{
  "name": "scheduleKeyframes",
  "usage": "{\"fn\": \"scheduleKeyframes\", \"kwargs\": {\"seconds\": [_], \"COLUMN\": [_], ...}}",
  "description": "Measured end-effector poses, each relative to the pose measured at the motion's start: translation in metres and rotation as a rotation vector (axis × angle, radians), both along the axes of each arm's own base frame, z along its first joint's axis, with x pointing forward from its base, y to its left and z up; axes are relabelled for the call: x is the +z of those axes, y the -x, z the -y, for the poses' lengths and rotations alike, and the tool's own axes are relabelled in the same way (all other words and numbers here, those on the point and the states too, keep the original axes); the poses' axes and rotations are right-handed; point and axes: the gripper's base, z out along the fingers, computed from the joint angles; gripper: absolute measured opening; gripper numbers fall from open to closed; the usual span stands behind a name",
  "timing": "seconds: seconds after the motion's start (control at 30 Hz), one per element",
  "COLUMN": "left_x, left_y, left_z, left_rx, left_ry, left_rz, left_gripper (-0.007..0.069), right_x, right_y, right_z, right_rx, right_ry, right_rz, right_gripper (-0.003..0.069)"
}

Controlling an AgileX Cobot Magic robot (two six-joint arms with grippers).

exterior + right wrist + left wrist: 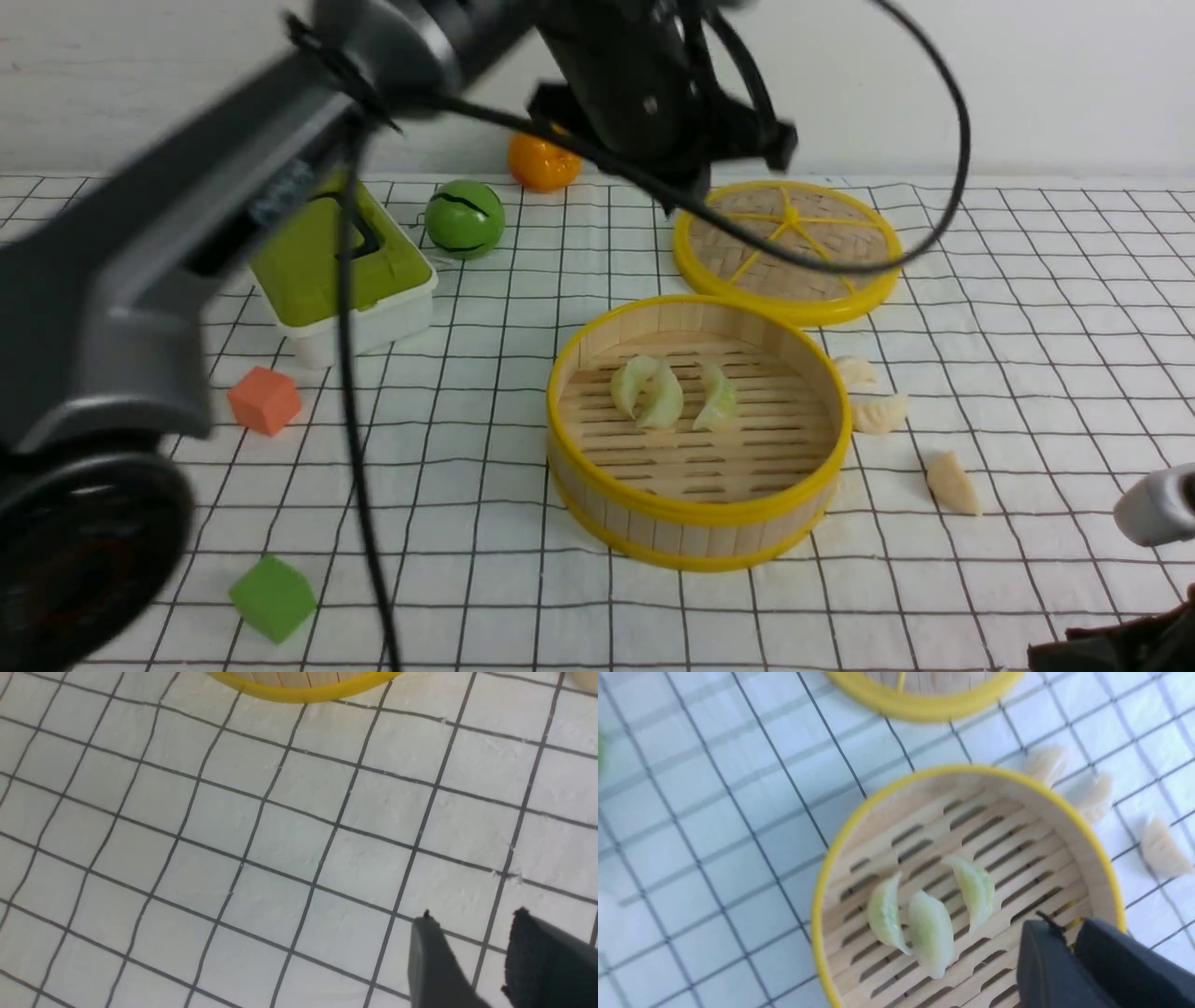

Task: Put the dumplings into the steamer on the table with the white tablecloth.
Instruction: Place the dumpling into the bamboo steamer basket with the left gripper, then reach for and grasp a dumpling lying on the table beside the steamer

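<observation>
The front view is showing the whole table (1074, 579) and its white tablecloth with thin black squares (1027, 308). The round bamboo steamer with yellow rims (695, 509) is sitting in the middle of the frame. Three pale green dumplings (663, 397) are lying side by side on its slatted floor. Three cream-white dumplings (879, 413) are lying on the cloth just right of it.

The left wrist view is looking down on the steamer (817, 914) and both sets of dumplings (930, 933) (1162, 851). It is also showing the left arm's dark fingers (1045, 961) over the steamer's edge, almost closed and holding nothing. The right wrist view is showing the right arm's dark fingers (432, 961). They are standing apart over bare cloth, holding nothing.

In the front view the big grey left arm (140, 280) is blocking the upper left and partly covering a green and white box (345, 280). A flat woven lid with yellow spokes (789, 252) is lying behind the steamer. A green striped ball (464, 218), an orange ball (541, 163), an orange cube (264, 399) and a green cube (272, 597) are sitting at the left.
</observation>
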Motion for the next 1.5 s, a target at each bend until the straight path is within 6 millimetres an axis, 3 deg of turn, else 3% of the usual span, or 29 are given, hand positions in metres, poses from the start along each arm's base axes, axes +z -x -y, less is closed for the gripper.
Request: {"fn": "scheduleKeyframes", "kwargs": {"seconds": [0.1, 0.13, 0.2, 0.23, 0.3, 0.4, 0.47, 0.53, 0.6, 0.63, 0.67, 0.87, 0.9, 0.93, 1.1, 1.2, 1.37, 1.47, 1.5], "left_x": [0.067, 0.069, 0.096, 0.102, 0.105, 0.093, 0.072, 0.061, 0.031, 0.027, 0.012, -0.051, -0.049, -0.066, -0.096, -0.111, -0.119, -0.122, -0.121], "left_y": [0.039, 0.041, 0.069, 0.074, 0.099, 0.118, 0.138, 0.145, 0.161, 0.164, 0.181, 0.225, 0.226, 0.234, 0.246, 0.246, 0.243, 0.242, 0.242], "left_z": [-0.042, -0.044, -0.074, -0.079, -0.107, -0.129, -0.151, -0.159, -0.174, -0.178, -0.189, -0.215, -0.216, -0.219, -0.226, -0.226, -0.223, -0.222, -0.222], "left_rx": [0.033, 0.035, 0.064, 0.067, 0.098, 0.13, 0.173, 0.192, 0.226, 0.231, 0.245, 0.299, 0.302, 0.311, 0.312, 0.293, 0.291, 0.308, 0.312], "left_ry": [0.05, 0.05, 0.071, 0.077, 0.058, 0.024, 0.006, 0.004, -0.01, -0.013, -0.017, -0.033, -0.028, -0.03, -0.066, -0.062, -0.007, 0.032, 0.045], "left_rz": [0.141, 0.143, 0.19, 0.202, 0.189, 0.141, 0.101, 0.09, 0.08, 0.085, 0.129, 0.183, 0.191, 0.173, 0.15, 0.206, 0.254, 0.257, 0.263], "left_gripper": [-0.0013, -0.0013, -0.0013, -0.0013, -0.0013, -0.0013, -0.0013, -0.0013, -0.0013, -0.0013, -0.0013, -0.0013, -0.0013, -0.0013, -0.0013, -0.0013, -0.0013, -0.0013, -0.0013], "right_x": [0.006, 0.006, 0.018, 0.021, 0.029, 0.031, 0.022, 0.021, 0.005, 0.006, -0.007, -0.044, -0.048, -0.056, -0.077, -0.078, -0.073, -0.054, -0.037], "right_y": [-0.013, -0.014, -0.034, -0.035, -0.061, -0.087, -0.113, -0.126, -0.152, -0.155, -0.173, -0.216, -0.218, -0.225, -0.235, -0.237, -0.235, -0.228, -0.225], "right_z": [-0.001, -0.001, -0.003, -0.003, -0.006, -0.008, -0.01, -0.01, -0.011, -0.011, -0.012, -0.007, -0.006, 0.0, 0.011, 0.013, 0.011, 0.011, 0.009], "right_rx": [-0.051, -0.052, -0.061, -0.061, -0.062, -0.064, -0.073, -0.084, -0.095, -0.097, -0.094, -0.119, -0.123, -0.141, -0.184, -0.192, -0.183, -0.174, -0.177], "right_ry": [-0.012, -0.01, 0.011, 0.011, 0.04, 0.088, 0.14, 0.162, 0.215, 0.218, 0.258, 0.285, 0.285, 0.284, 0.26, 0.238, 0.223, 0.217, 0.199], "right_rz": [-0.033, -0.039, -0.053, -0.048, -0.076, -0.096, -0.134, -0.138, -0.17, -0.166, -0.178, -0.238, -0.248, -0.265, -0.323, -0.321, -0.325, -0.303, -0.266], "right_gripper": [0.0237, 0.0238, 0.0249, 0.0251, 0.0286, 0.0336, 0.0386, 0.0412, 0.0454, 0.0457, 0.0477, 0.0485, 0.0484, 0.0468, 0.0377, 0.0223, 0.0202, 0.0202, 0.0202]}}
